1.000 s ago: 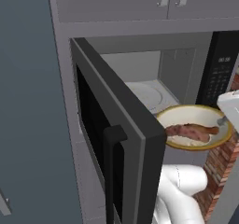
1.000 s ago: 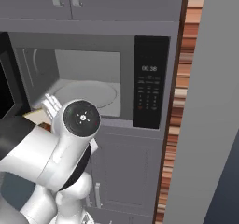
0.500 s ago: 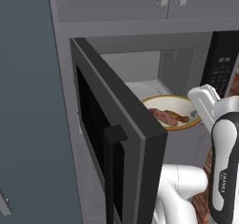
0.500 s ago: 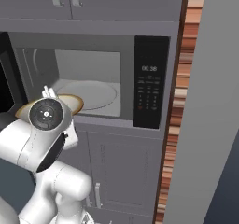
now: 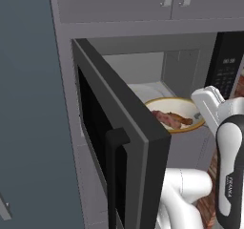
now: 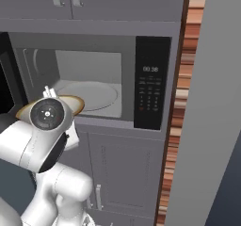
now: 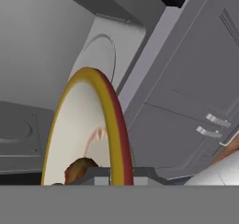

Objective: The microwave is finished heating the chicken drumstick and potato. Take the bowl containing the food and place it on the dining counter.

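**Bowl held at the mouth of the open microwave**

The microwave [image 6: 89, 79] keypad display shows pale digits, too blurred to read surely; the arm's forearm bears the word FRANKA in the left base view; the arm bends up from below, hand level with the oven opening; the gripper [image 5: 204, 109] is clamped on the rim of the bowl [image 5: 174, 113], which sits just outside the cavity, in front of the glass turntable [image 6: 94, 95]; the chicken drumstick [image 5: 167, 119] lies inside it; the door [image 5: 114, 147] stands wide open.

One bowl [image 5: 175, 113], one microwave [image 6: 94, 79]
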